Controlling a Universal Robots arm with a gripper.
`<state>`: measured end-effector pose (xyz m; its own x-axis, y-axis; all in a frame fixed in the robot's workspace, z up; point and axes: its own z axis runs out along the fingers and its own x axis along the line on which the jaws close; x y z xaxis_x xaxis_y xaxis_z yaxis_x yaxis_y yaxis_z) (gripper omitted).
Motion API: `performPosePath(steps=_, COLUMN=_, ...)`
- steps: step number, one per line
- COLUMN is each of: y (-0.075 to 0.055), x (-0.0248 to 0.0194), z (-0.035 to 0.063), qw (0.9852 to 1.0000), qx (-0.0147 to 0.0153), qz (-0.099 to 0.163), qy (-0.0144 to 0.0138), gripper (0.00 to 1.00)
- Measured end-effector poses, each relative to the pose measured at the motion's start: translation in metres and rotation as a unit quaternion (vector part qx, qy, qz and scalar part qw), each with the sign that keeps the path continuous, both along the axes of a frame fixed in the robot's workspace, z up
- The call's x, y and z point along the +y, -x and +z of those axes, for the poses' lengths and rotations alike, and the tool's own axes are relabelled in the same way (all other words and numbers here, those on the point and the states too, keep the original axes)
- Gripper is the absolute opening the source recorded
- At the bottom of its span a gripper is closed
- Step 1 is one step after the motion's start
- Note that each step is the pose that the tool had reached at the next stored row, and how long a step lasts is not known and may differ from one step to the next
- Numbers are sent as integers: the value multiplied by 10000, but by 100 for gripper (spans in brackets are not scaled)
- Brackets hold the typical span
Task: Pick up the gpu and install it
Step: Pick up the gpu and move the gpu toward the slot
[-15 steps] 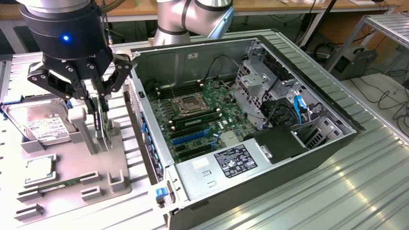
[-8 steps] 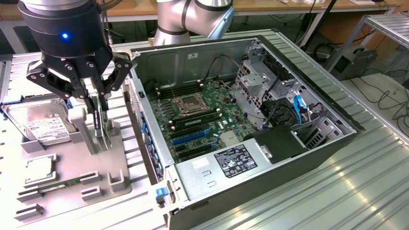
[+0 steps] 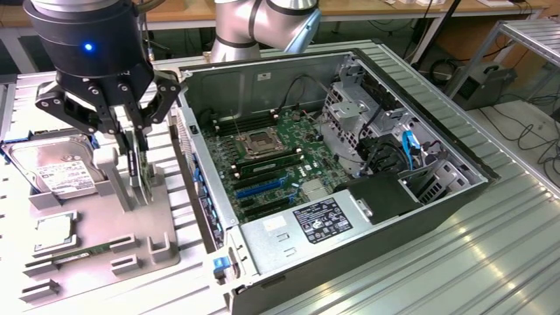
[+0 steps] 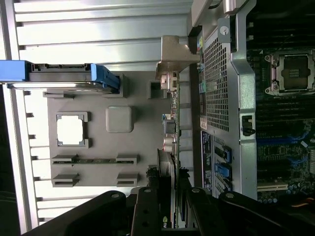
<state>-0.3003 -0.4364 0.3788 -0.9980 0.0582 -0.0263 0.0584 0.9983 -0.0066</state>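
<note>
The gpu stands on edge between the posts of the grey parts tray, at the exterior view's left. My gripper hangs straight down over it, its two fingers closed on the card's top edge. In the wrist view the gpu runs edge-on away from the gripper, with its silver end bracket at the far end. The black fingers sit on either side of the card. The open computer case lies just beside the tray, its motherboard and blue slots exposed.
On the tray lie a hard drive in its blue carrier, a square processor and a narrow memory stick. The case's perforated wall rises close beside the card. Drive cages and cables fill the case's far side.
</note>
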Motion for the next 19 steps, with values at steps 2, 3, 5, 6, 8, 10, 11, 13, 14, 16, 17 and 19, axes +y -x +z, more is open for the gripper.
performPosePath(steps=2, y=0, x=0, z=4, qw=10000, qx=0, qz=0, qy=0, gripper=26)
performPosePath(steps=3, y=0, x=0, z=6, qw=10000, qx=0, qz=0, qy=0, gripper=26)
performPosePath(steps=5, y=0, x=0, z=10, qw=10000, qx=0, qz=0, qy=0, gripper=26)
performPosePath(steps=6, y=0, x=0, z=11, qw=10000, qx=0, qz=0, qy=0, gripper=26)
performPosePath(steps=8, y=0, x=0, z=15, qw=10000, qx=0, qz=0, qy=0, gripper=26)
performPosePath(steps=10, y=0, x=0, z=19, qw=10000, qx=0, qz=0, qy=0, gripper=26)
performPosePath(steps=11, y=0, x=0, z=21, qw=10000, qx=0, qz=0, qy=0, gripper=26)
performPosePath(steps=13, y=0, x=0, z=25, qw=10000, qx=0, qz=0, qy=0, gripper=26)
performPosePath(steps=14, y=0, x=0, z=28, qw=10000, qx=0, qz=0, qy=0, gripper=26)
performPosePath(steps=16, y=0, x=0, z=33, qw=10000, qx=0, qz=0, qy=0, gripper=26)
performPosePath(steps=17, y=0, x=0, z=35, qw=10000, qx=0, qz=0, qy=0, gripper=26)
performPosePath(steps=19, y=0, x=0, z=40, qw=10000, qx=0, qz=0, qy=0, gripper=26)
